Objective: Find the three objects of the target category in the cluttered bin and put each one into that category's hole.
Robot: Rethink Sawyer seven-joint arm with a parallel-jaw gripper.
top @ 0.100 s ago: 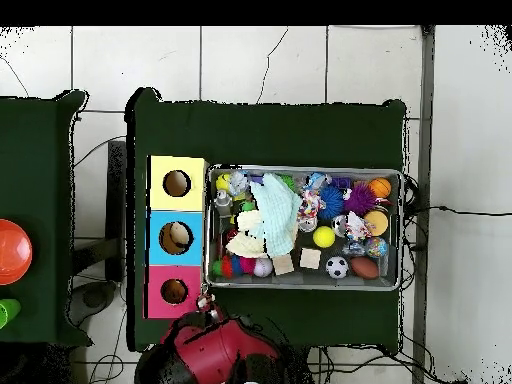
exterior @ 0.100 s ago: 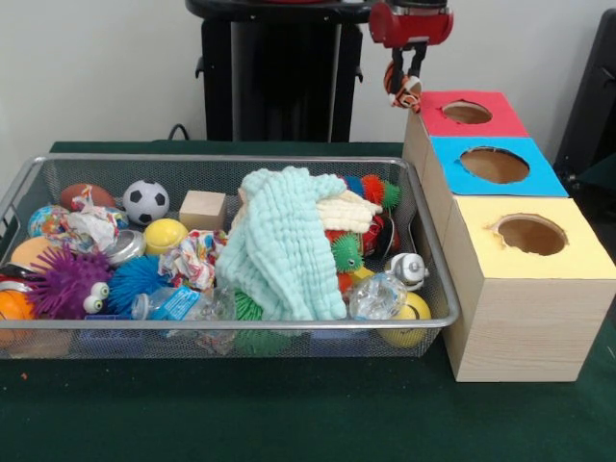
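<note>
My gripper (exterior @ 0.100 s ago: 405, 85) hangs just on the bin side of the red box (exterior @ 0.100 s ago: 500, 123), level with its top and short of the hole (exterior @ 0.100 s ago: 467, 112). It is shut on a small orange, white and black toy (exterior @ 0.100 s ago: 406, 93). From above, the gripper (top @ 0.100 s ago: 207, 300) sits at the red box's (top @ 0.100 s ago: 158, 292) corner nearest the bin. The blue box (exterior @ 0.100 s ago: 539, 178) and the yellow box (exterior @ 0.100 s ago: 577, 260) continue the row, each with a round hole on top. The wire bin (exterior @ 0.100 s ago: 38, 164) holds a mint cloth (exterior @ 0.100 s ago: 279, 245), a soccer ball (exterior @ 0.100 s ago: 145, 201), a yellow ball (exterior @ 0.100 s ago: 165, 234), a wooden block (exterior @ 0.100 s ago: 202, 209) and spiky toys.
A purple spiky toy (exterior @ 0.100 s ago: 67, 281), a brown football (exterior @ 0.100 s ago: 87, 195), crumpled paper (exterior @ 0.100 s ago: 191, 260) and a crushed clear bottle (exterior @ 0.100 s ago: 377, 295) crowd the bin. Something pale lies inside the blue box's hole (top @ 0.100 s ago: 178, 236). A second green table with an orange bowl (top @ 0.100 s ago: 12, 250) stands beside.
</note>
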